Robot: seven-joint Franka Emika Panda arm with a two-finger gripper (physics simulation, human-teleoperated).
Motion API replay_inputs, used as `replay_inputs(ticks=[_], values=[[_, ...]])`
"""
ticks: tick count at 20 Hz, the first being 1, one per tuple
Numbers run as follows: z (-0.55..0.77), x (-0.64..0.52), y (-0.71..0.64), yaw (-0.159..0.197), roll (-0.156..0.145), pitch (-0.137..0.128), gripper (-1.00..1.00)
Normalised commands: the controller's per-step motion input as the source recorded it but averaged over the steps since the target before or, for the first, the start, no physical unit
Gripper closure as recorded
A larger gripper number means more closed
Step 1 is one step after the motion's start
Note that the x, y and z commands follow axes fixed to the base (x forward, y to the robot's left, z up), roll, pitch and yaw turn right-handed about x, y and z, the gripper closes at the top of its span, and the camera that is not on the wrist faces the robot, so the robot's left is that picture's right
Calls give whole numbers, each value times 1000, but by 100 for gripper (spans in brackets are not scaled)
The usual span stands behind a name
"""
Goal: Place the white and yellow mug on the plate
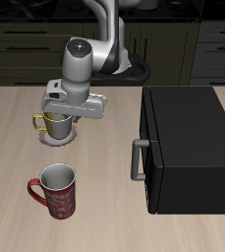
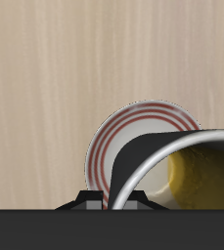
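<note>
The white and yellow mug [image 1: 53, 123] stands upright over the plate [image 1: 58, 140], whose reddish rim peeks out beneath it. I cannot tell whether the mug touches the plate. My gripper [image 1: 69, 114] comes down from above onto the mug's rim and is shut on its wall. In the wrist view the mug [image 2: 197, 178] fills the space close to the camera, with a grey rim and a yellowish inside. Its wall runs between the fingertips of the gripper [image 2: 112, 200]. The plate [image 2: 133, 132] with its red rings lies below, partly covered by the mug.
A red patterned mug [image 1: 56, 190] stands nearer the table's front edge. A large black box with a handle [image 1: 186, 148] sits beside the plate. Dark cabinets line the back.
</note>
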Motion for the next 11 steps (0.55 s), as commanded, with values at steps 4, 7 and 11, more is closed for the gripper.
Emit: replay_inputs(ticks=[4,7,11], values=[[-30,-4,-48,-29,-71,19,-100],[-3,36,-39,-30,-8,29,-100],[51,-24,32,-7,10,-1,-100]])
